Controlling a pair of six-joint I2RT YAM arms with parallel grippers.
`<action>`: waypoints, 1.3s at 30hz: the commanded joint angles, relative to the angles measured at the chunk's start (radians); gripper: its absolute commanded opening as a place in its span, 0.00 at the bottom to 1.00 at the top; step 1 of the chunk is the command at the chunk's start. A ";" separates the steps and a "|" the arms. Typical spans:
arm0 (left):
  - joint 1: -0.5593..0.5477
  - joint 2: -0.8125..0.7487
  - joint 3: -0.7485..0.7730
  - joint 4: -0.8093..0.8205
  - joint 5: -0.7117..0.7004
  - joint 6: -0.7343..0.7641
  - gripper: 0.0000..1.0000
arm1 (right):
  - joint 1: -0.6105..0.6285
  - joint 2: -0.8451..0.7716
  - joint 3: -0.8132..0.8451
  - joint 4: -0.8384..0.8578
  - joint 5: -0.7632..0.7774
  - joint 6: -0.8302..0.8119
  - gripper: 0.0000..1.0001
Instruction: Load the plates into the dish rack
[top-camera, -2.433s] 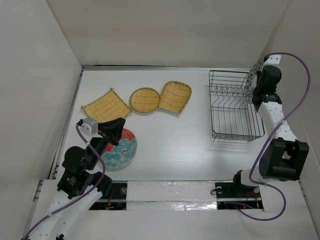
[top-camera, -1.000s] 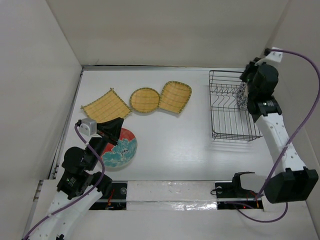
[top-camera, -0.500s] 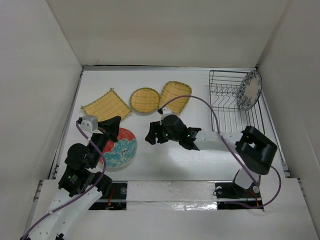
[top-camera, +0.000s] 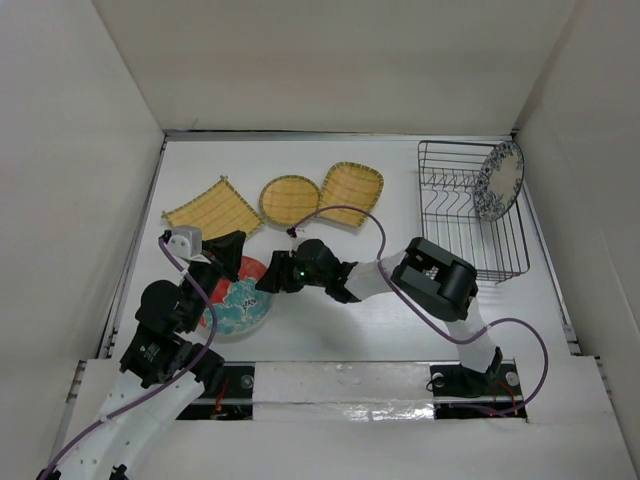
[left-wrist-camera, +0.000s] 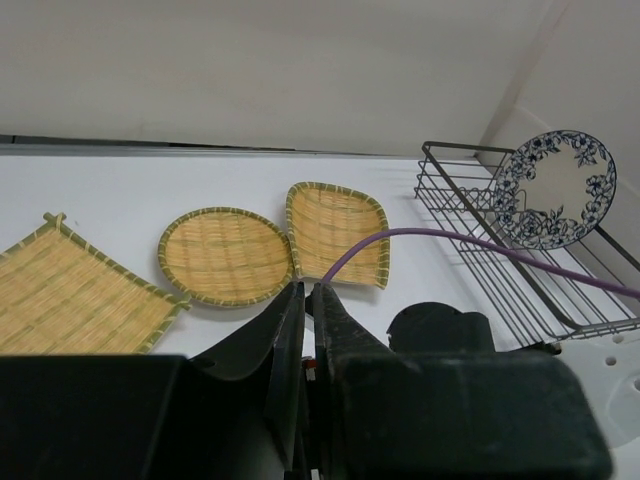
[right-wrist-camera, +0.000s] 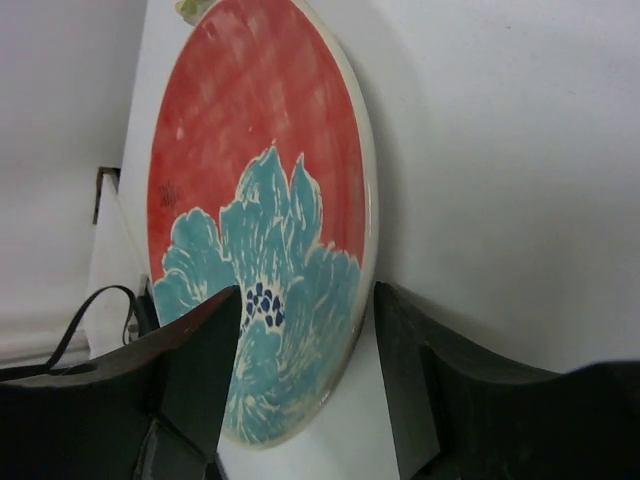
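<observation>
The red-and-teal plate (top-camera: 236, 305) lies flat at the near left. My right gripper (top-camera: 265, 283) is stretched across to its right edge. In the right wrist view this plate (right-wrist-camera: 260, 190) fills much of the frame's left half, and my right gripper (right-wrist-camera: 308, 290) stands open with the rim between its fingers, one over the plate and one over the table. My left gripper (top-camera: 238, 241) hovers shut over the plate's far-left edge, and its closed tips (left-wrist-camera: 303, 288) hold nothing. The blue-and-white plate (top-camera: 498, 180) stands upright in the dish rack (top-camera: 425, 212) at the far right.
Three woven bamboo plates lie at the back: a square one (top-camera: 210, 212), a round one (top-camera: 290, 200) and a rounded-square one (top-camera: 350, 192). White walls enclose the table on three sides. The right arm's purple cable (top-camera: 345, 210) arcs over the rounded-square plate.
My right gripper let go of the blue-and-white plate, left it standing in the rack, and swung left across the table to the red-and-teal plate. The left gripper stayed nearly in place.
</observation>
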 joint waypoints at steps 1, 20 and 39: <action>0.000 0.014 0.028 0.042 0.009 0.013 0.06 | 0.008 0.068 0.026 0.048 -0.035 0.062 0.60; 0.010 0.000 0.030 0.043 0.019 0.011 0.07 | -0.044 -0.371 -0.284 -0.040 -0.020 -0.031 0.00; 0.010 -0.066 0.027 0.043 0.058 0.002 0.08 | -0.828 -1.008 0.117 -0.687 0.505 -0.597 0.00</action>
